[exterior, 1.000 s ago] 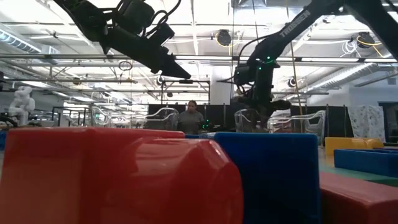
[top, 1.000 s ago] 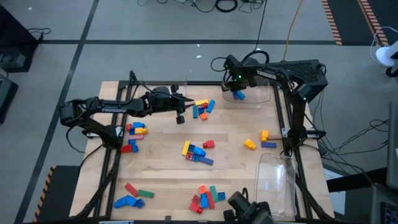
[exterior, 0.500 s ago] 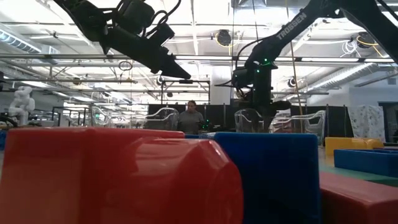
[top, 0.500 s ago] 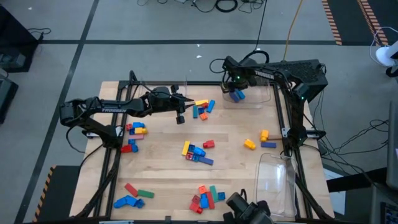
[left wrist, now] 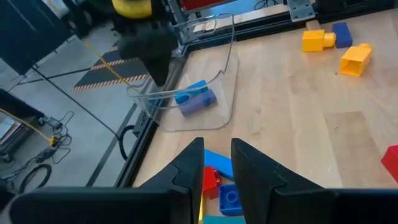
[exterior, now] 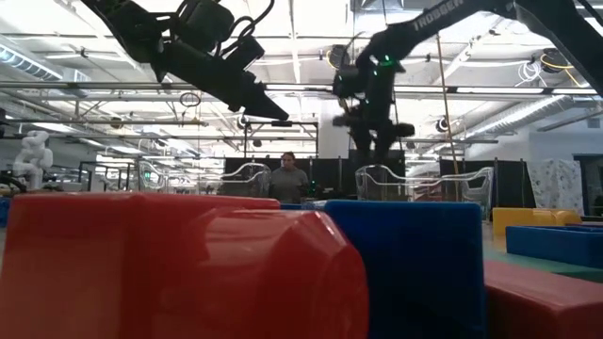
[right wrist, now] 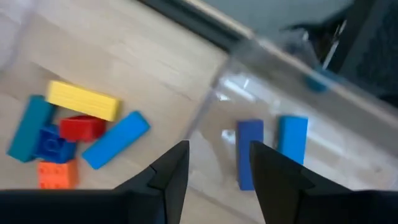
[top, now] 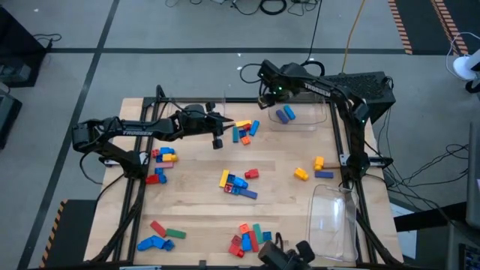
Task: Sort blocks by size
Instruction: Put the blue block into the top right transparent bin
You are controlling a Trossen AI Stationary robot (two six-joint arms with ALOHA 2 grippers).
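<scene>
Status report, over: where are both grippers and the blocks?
Right gripper open, empty, above the back tray. Two blue blocks lie in that tray. Left gripper hovers empty beside the back cluster. Nothing in the way.

Glossy plastic blocks (top: 238, 184), clear plastic tray (top: 304, 118), pale matt wooden table (top: 285, 202).

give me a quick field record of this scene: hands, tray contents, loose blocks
right hand: open, empty, raised beside the far clear tray
far tray contents: two blue blocks
left hand: hovering near the far block cluster, holding nothing visible
near tray: no blocks visible in it
loose blocks: scattered groups across the table
</scene>
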